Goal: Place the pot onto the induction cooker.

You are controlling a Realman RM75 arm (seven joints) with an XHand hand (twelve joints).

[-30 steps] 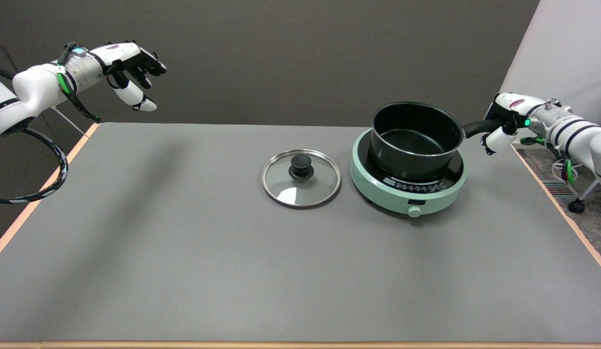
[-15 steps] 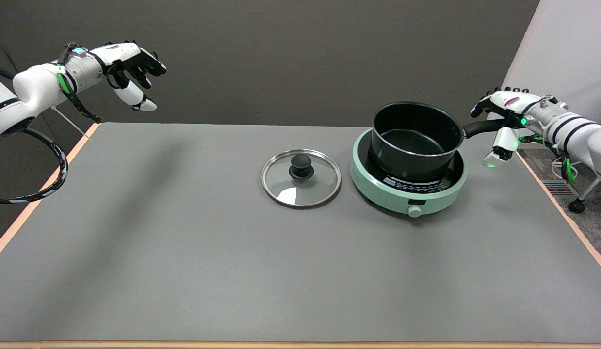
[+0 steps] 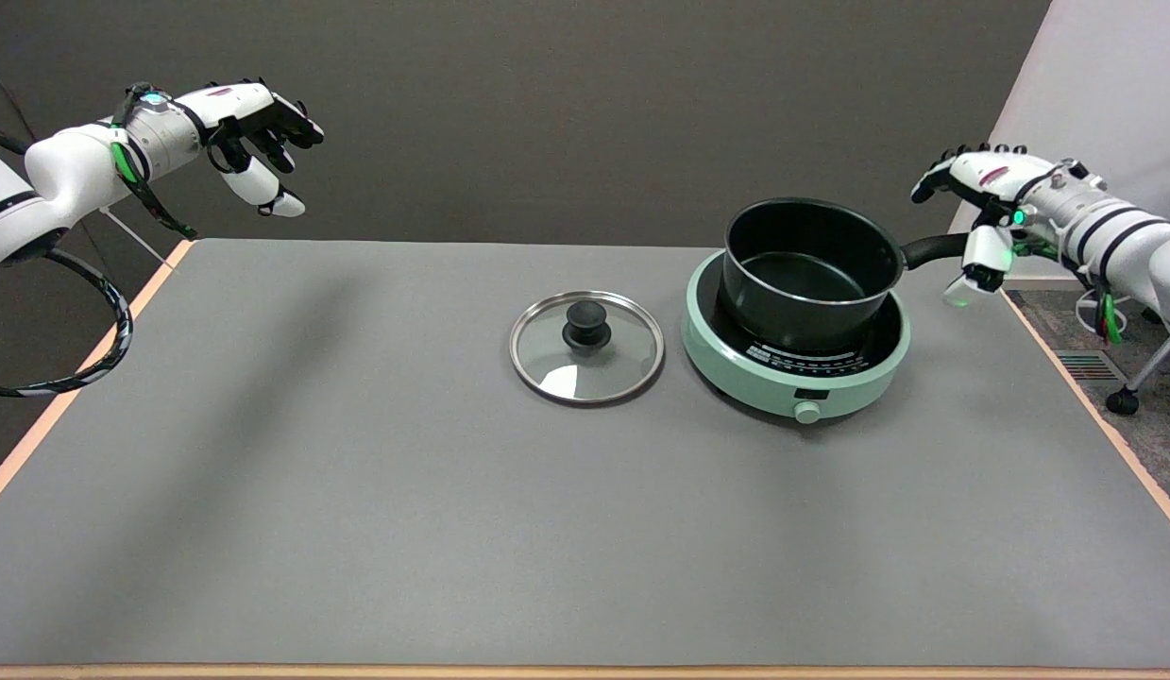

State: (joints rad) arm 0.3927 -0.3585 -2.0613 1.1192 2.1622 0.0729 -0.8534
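Black pot (image 3: 809,272) sits on the mint-green induction cooker (image 3: 794,364), at the right of the grey counter (image 3: 358,491); its handle (image 3: 932,249) points right. Right robot hand (image 3: 976,203) hovers above the handle's end, fingers spread, holding nothing, thumb hanging beside the handle tip. Contact between thumb and handle cannot be told. Glass lid (image 3: 585,347) with black knob lies flat on the counter, just left of the cooker.

The right hand (image 3: 974,203) has let go of the pot (image 3: 809,269) handle, spread its fingers and lifted.
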